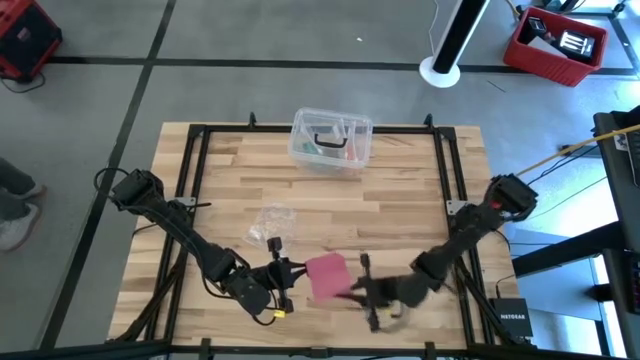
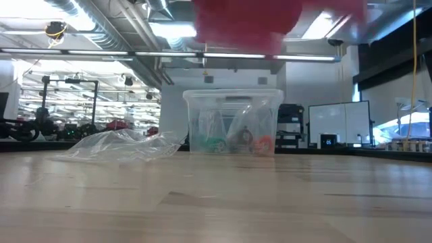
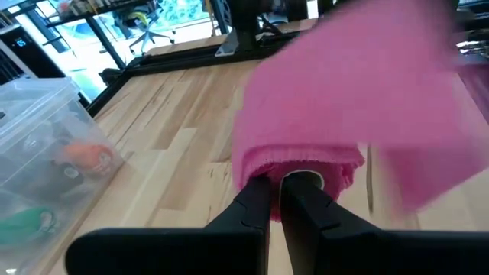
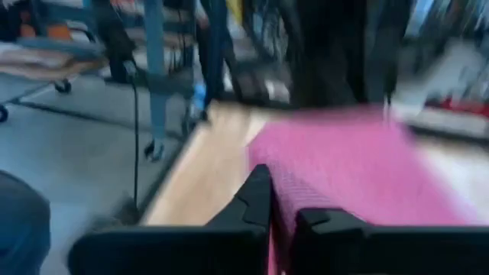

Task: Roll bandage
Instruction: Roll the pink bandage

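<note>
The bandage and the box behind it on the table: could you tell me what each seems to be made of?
The bandage looks like soft pink woven fabric, matte, with a frayed, rolled edge; both grippers pinch it. The box appears to be clear, glossy plastic: its contents show through the walls.
</note>
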